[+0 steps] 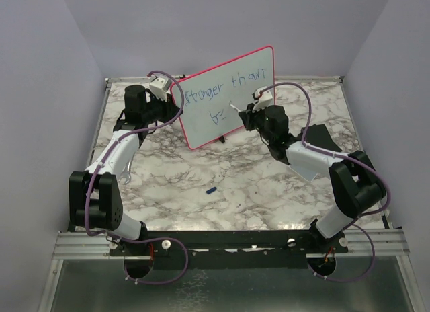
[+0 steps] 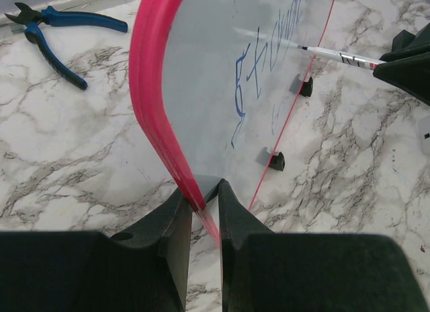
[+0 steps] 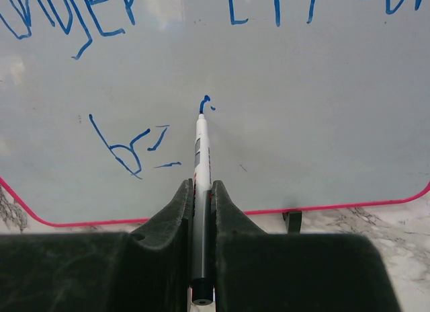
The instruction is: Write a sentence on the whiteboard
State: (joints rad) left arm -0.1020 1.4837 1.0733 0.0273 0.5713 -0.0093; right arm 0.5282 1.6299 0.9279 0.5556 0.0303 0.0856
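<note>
Now, the sentence (image 1: 205, 95): blue handwriting in two rows; the first row reads "Stronger than", the second has only a "b" shape, two short strokes and a small hook. I judge it is about half done.
Where it is: on the face of the whiteboard (image 1: 200, 127), which stands tilted on the far middle of the table (image 1: 175, 191), between my two grippers.
How the board handles: I think it is light, thin and stiff, with a slick face. It has only two small black feet (image 2: 275, 161), so pen pressure may push it back or tip it.
Where to hold it: on the pink-red frame (image 2: 151, 90) at the side edge, never on the written face, because the ink can smear.
Left gripper (image 2: 205, 191): closed on the left side edge of the frame, to steady the board.
Marker (image 3: 201, 150): a thin, smooth white barrel; its tip is at the board, on the small hook.
Right gripper (image 3: 200, 185): clamped on the marker barrel, fingers on both sides, pen pointing straight at the board.
Next move, my judgement: light, even pressure and short strokes to the right.
Around: blue-handled pliers (image 2: 47, 23) lie behind the board; a small blue piece (image 1: 211, 189) lies nearer the arm bases, too small to name.
</note>
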